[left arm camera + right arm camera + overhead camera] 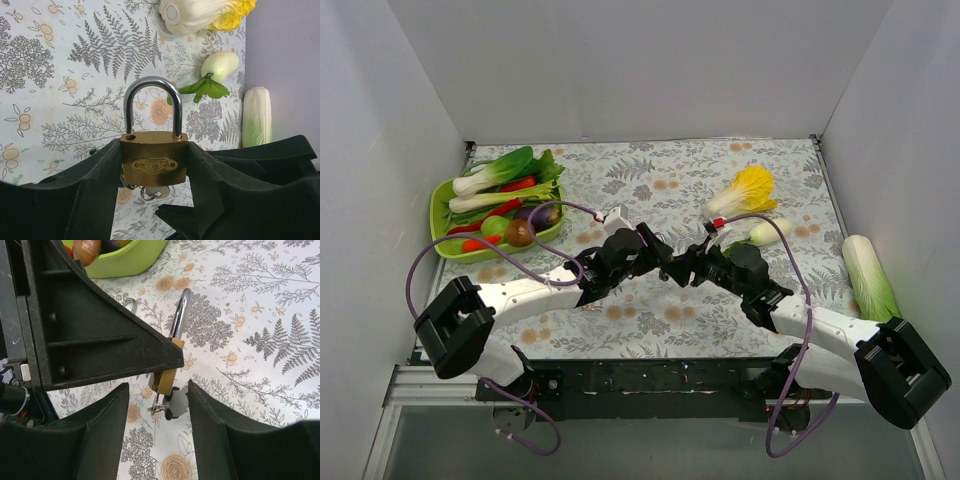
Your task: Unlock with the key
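My left gripper (155, 150) is shut on a brass padlock (154, 159) and holds it upright above the table, its silvery shackle (152, 87) pointing away. A small hole shows in the body's top by the shackle's left leg. The key (175, 407), black-headed with a silvery ring, hangs from the padlock's underside (165, 377); its ring also shows in the left wrist view (155, 192). My right gripper (157, 390) is open, one finger on each side of the key, not closed on it. In the top view both grippers meet at mid-table, left (655, 255) and right (688, 268).
A green tray (442, 205) of vegetables sits at the far left. A yellow cabbage (748, 190), a small pale vegetable (770, 232) and a long cabbage (868, 275) lie on the right. Another silvery shackle loop (131, 302) shows behind my left finger. White walls enclose the table.
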{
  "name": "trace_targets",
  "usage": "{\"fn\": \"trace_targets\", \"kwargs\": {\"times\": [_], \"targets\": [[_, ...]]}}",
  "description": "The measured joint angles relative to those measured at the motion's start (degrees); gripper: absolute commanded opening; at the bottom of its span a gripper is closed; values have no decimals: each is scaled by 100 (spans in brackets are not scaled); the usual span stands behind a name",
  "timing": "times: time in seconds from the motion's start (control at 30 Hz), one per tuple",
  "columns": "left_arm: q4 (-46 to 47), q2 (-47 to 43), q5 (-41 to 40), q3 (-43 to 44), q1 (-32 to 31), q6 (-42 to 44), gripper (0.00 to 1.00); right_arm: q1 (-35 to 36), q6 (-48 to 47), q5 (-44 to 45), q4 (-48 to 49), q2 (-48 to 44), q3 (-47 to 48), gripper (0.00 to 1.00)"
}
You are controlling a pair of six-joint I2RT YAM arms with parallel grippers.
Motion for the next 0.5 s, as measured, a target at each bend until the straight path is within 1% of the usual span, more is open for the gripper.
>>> {"fn": "trace_targets", "kwargs": {"times": [0.13,0.4,0.5], "targets": [[20,-44,9,-2,0,-33,0,2,35,2,328,90,0,50],[79,-57,46,-7,7,-101,0,0,142,-22,903,573,0,44],[149,-57,70,-28,7,-114,0,2,179,-33,1088,739,0,40]]}}
